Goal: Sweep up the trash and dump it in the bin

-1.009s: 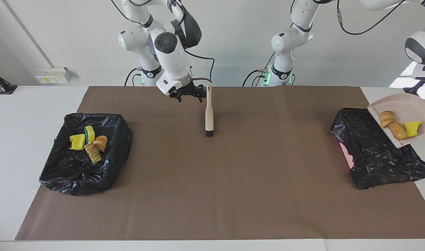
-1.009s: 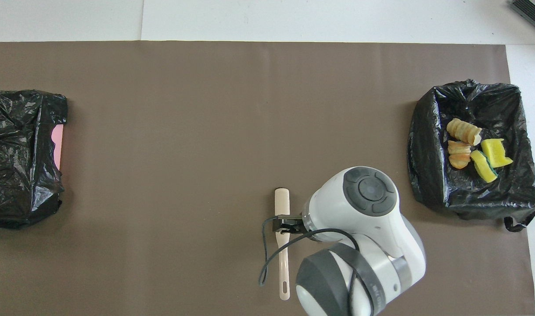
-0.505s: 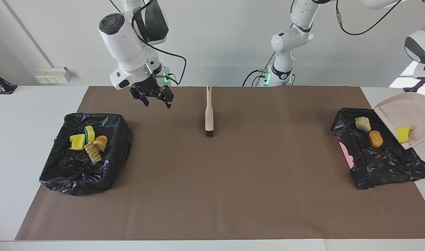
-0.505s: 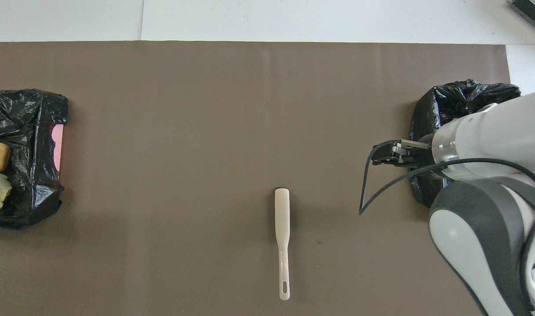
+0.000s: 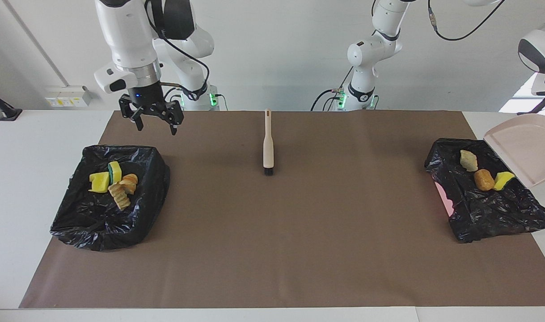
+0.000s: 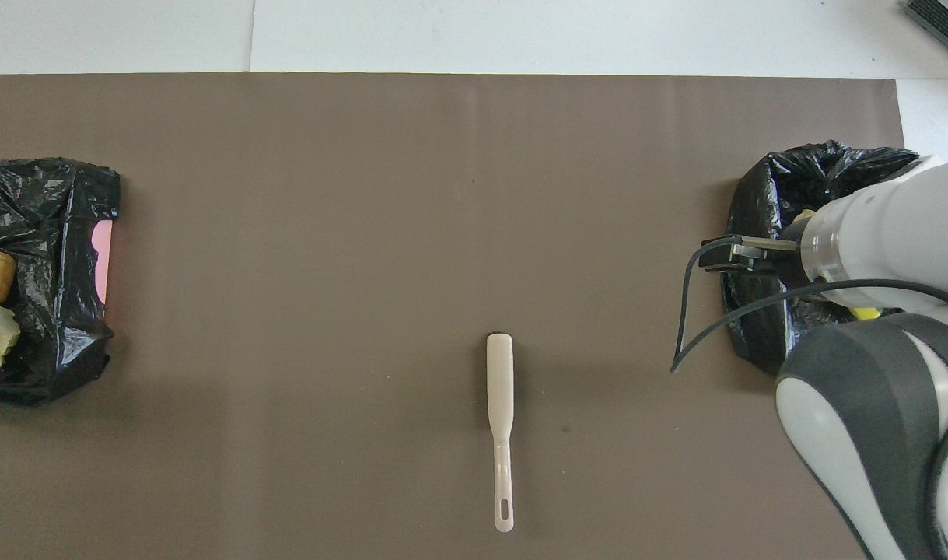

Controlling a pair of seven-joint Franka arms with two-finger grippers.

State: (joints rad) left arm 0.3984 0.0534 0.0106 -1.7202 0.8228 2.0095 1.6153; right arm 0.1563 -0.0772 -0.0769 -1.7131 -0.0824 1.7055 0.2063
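Open jaws on right gripper point(image 5: 151, 120), up over mat near bin w/ trash point(image 5: 113, 182). Left gripper off-pic; can't tell. Dustpan point(image 5: 522, 150) tipped over other bin.

- A brown mat point(image 5: 281, 232) is laid over the white table point(image 5: 35, 147).
- A brush point(image 5: 268, 144) with a beige handle and black bristles is seen lying flat on the mat, midway between the table's two ends, its bristle end pointing away from the robots.
- A pale pink dustpan point(image 5: 522, 147) is seen raised and tilted, at the left arm's end.
- A white socket box point(image 5: 69, 95) is fixed to the wall.
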